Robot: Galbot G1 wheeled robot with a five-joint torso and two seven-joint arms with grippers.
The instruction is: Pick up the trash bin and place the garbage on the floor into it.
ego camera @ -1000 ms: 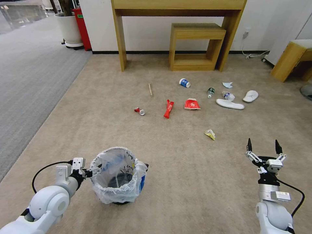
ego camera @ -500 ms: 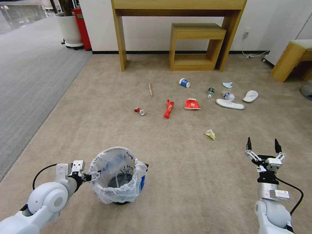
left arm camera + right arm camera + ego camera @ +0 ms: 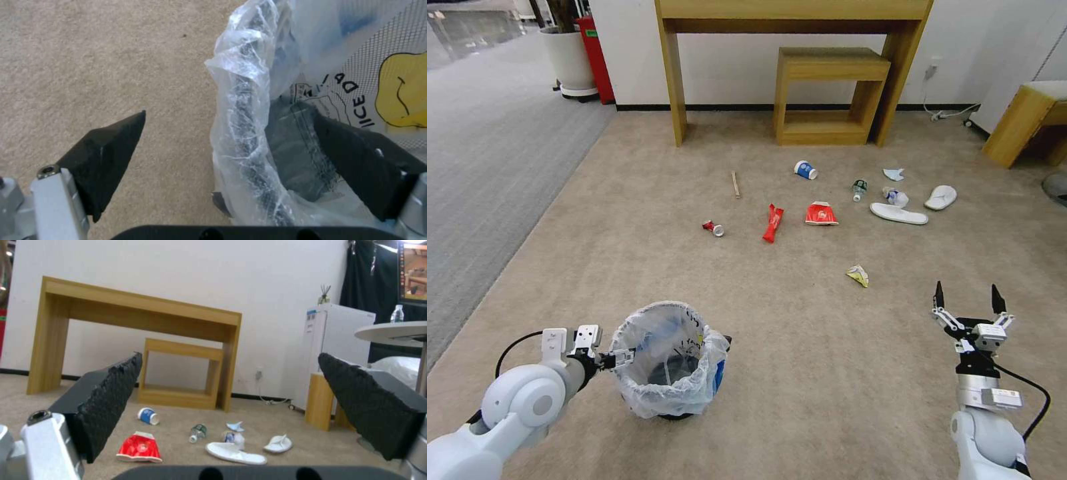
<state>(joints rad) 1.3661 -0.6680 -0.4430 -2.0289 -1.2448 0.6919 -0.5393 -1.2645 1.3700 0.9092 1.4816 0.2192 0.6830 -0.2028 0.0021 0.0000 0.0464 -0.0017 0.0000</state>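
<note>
The trash bin [image 3: 662,395], black with a crinkly clear bag, stands on the beige floor [image 3: 814,353] at the near left. My left gripper [image 3: 616,360] is open at its left rim. In the left wrist view the left gripper [image 3: 227,113] straddles the bagged rim [image 3: 242,100], one finger outside and one inside. The garbage lies farther out: a crushed can [image 3: 714,228], red wrappers [image 3: 772,223], a paper cup [image 3: 806,170], a stick [image 3: 735,184], a small bottle [image 3: 859,189], a yellow wrapper [image 3: 858,275] and white slippers [image 3: 898,213]. My right gripper [image 3: 968,297] hangs open and empty at the near right.
A wooden console table [image 3: 794,13] with a small wooden stool [image 3: 827,97] under it stands against the far wall. Grey striped carpet [image 3: 487,167] runs along the left, with a white planter [image 3: 569,63] and a red bin [image 3: 594,57]. Wooden furniture [image 3: 1020,120] sits at the right.
My left gripper has sunk a little along the bin's rim and the arm drew back slightly. My right gripper stayed almost still. The bin and litter stayed put.
</note>
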